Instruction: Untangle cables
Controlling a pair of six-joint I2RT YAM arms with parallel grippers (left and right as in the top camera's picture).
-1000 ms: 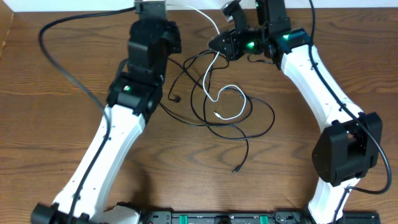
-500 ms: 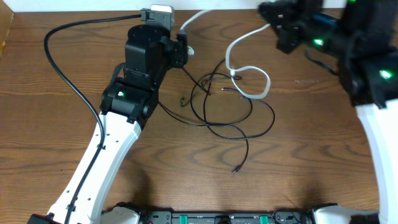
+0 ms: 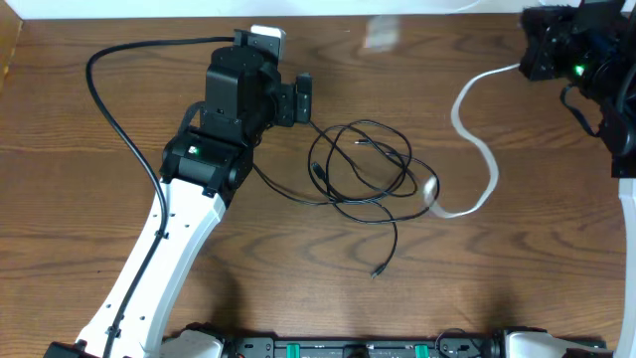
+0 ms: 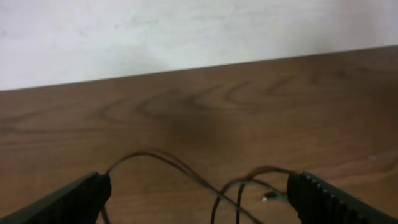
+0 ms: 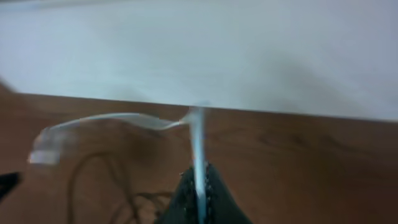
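The right jaws are pinched shut on the one white cable point(image 3: 475, 139), up by the far right corner of the tabletop point(image 3: 517, 288). That cable looks blurry and curves down to the black cables point(image 3: 358, 199). These lie in one loopy heap in the middle; I cannot tell how many. The left jaws are wide apart, holding nothing, just beside the heap.

Tangled cables point(image 3: 363, 174) at centre of table point(image 3: 517, 288), left gripper point(image 3: 301, 99) on their far-left side; single cable point(image 3: 493, 171) runs right to right gripper point(image 5: 198, 186).
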